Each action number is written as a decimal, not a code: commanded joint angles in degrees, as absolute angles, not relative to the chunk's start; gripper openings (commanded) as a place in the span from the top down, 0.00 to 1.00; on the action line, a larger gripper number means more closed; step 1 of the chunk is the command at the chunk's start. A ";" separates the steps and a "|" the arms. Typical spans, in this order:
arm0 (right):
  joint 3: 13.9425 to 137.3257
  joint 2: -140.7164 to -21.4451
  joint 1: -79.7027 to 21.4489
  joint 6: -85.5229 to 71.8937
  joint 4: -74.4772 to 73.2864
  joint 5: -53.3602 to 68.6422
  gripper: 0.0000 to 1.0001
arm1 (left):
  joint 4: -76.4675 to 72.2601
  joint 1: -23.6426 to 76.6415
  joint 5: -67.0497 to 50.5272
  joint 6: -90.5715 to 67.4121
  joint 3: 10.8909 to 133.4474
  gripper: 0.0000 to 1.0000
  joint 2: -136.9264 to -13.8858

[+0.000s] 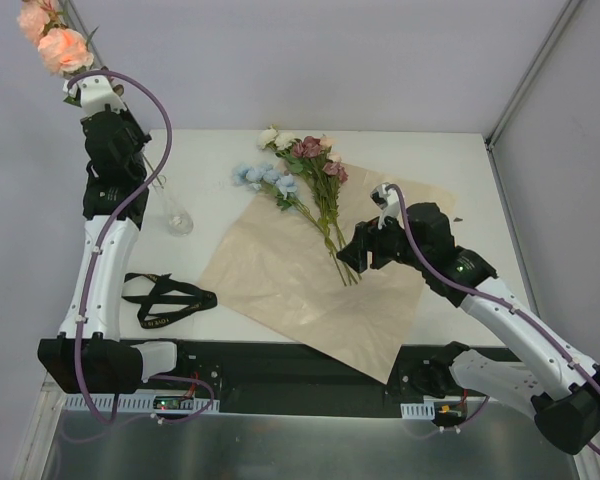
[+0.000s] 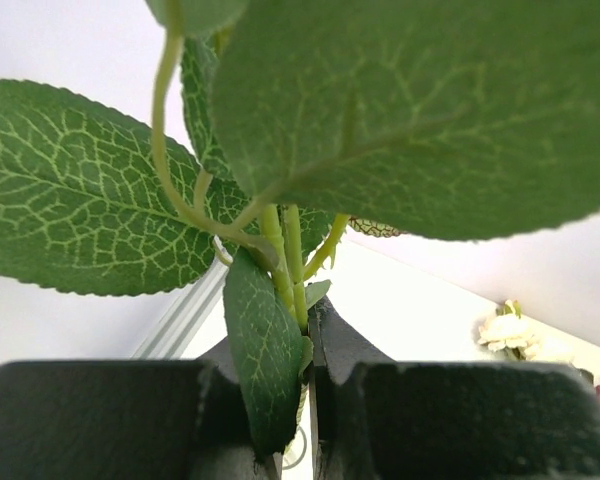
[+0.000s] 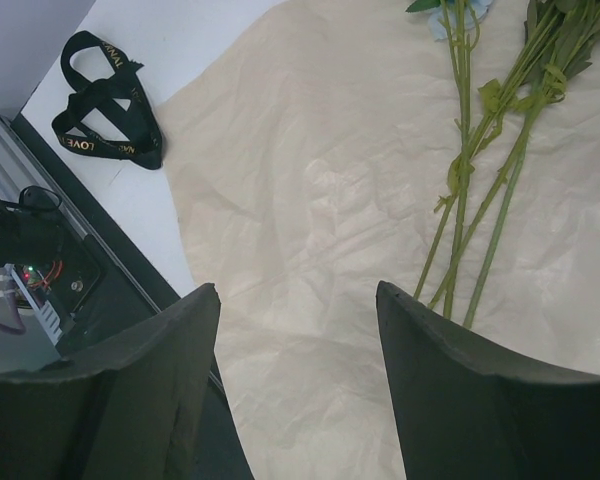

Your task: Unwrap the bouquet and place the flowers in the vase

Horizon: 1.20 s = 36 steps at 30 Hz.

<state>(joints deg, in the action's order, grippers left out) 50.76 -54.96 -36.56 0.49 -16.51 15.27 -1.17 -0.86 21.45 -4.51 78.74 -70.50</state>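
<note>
Lower left, near edge: black ribbon (image 1: 165,298) loose on white counter (image 1: 430,160), apart from paper. Centre: wrapping paper (image 1: 280,285) spread flat, crumpled, one corner over counter's front edge. Right claw (image 1: 365,250) low over paper's right side, jaws apart, nothing btwn; in wrist view, just short of stem ends. Left of paper, apart: vase (image 1: 178,222) upright, under left arm. Farther back: loose flowers (image 1: 305,175) lying on paper's far corner, white, blue & mauve heads toward far wall, stems fanned toward right claw. Upper left, raised: left claw (image 2: 306,345) clamped tight on green stems (image 2: 285,260) of peach roses (image 1: 58,42); leaves filling wrist view. Thin stem down toward vase; can't tell if inside.
</note>
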 commanded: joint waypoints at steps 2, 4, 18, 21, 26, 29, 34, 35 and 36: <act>50.63 -55.19 -36.12 0.26 -15.12 15.47 0.33 | -7.90 -1.23 21.88 -5.98 74.19 1.00 -70.14; 50.36 -55.20 -36.21 0.26 -14.94 15.64 0.33 | -8.79 -1.32 22.67 -5.98 73.30 1.00 -70.49; 49.40 -57.04 -36.04 0.18 -13.98 16.44 0.33 | -9.05 -1.32 27.07 -8.96 68.12 0.96 -74.53; 48.96 -57.22 -36.04 0.18 -13.97 16.35 0.33 | -8.88 -1.32 28.64 -8.88 67.85 0.96 -75.76; 48.52 -57.74 -36.12 -1.23 -13.80 16.43 0.33 | -8.88 -1.23 29.88 -9.93 66.45 0.91 -77.34; 48.51 -58.44 -36.04 -1.23 -13.80 16.70 0.33 | -8.53 -1.23 29.62 -10.20 66.09 0.77 -77.96; 48.69 -60.11 -36.04 -1.41 -13.62 17.14 0.33 | -6.33 -1.32 29.27 -10.99 66.01 0.44 -77.35; 48.78 -60.47 -36.04 -1.41 -13.71 17.23 0.33 | -5.98 -1.32 29.09 -11.07 65.92 0.41 -76.56; 48.87 -60.82 -36.12 -1.49 -13.62 17.31 0.33 | -5.54 -1.32 29.09 -11.25 65.83 0.37 -76.12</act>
<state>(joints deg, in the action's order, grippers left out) 48.82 -59.75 -36.34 -0.67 -15.59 15.94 -5.34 -0.86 28.03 -10.02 65.95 -78.37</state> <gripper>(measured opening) 0.668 0.574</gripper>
